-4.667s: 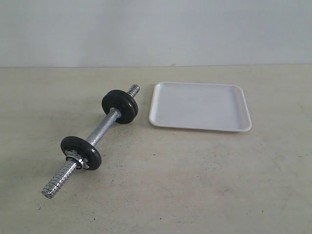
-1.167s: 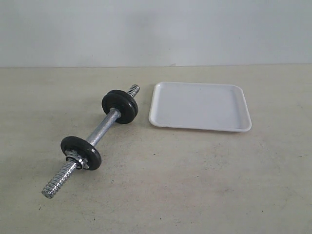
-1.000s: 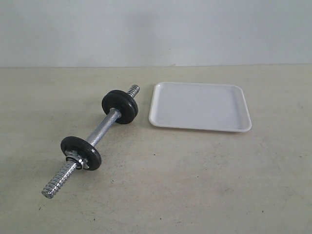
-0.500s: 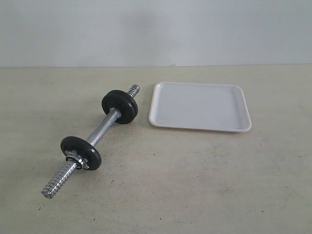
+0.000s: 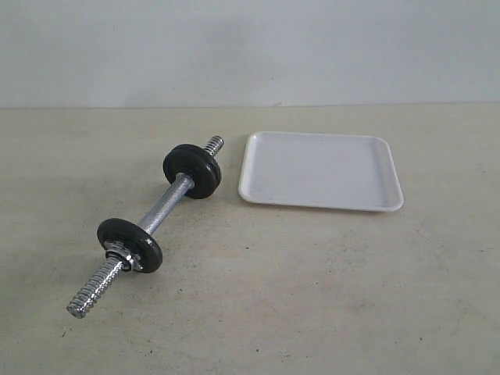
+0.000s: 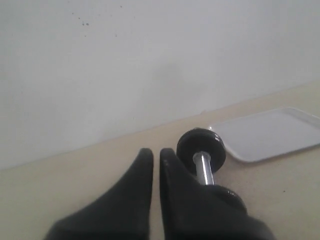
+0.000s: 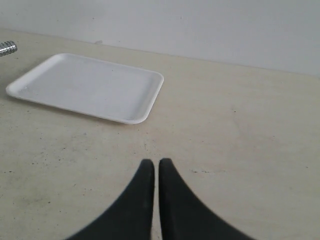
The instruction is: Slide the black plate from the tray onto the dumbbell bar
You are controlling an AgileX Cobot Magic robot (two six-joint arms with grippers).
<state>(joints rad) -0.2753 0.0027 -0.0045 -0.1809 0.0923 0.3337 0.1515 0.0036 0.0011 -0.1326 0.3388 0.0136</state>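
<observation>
The left pincer, a pair of black tapered fingers, is drawn together to a thin slit with nothing held between them. The right pincer is closed to the same narrow slit and grips nothing.

On the beige tabletop the short shiny chrome dumbbell bar with threaded ends is laid diagonally. 2 small round black plates are threaded on it. The far black plate is set near the bar's far end, just beside the shallow white rectangular plastic tray but apart from its rim. The near black plate is set toward the other end, with a chrome nut against it.

In the left wrist view the far plate is seen just ahead of the fingertips, untouched, while the near plate is partly hidden behind 1 finger. From the right pincer the tray is seen well ahead, and only the bar's threaded tip is caught.
</observation>
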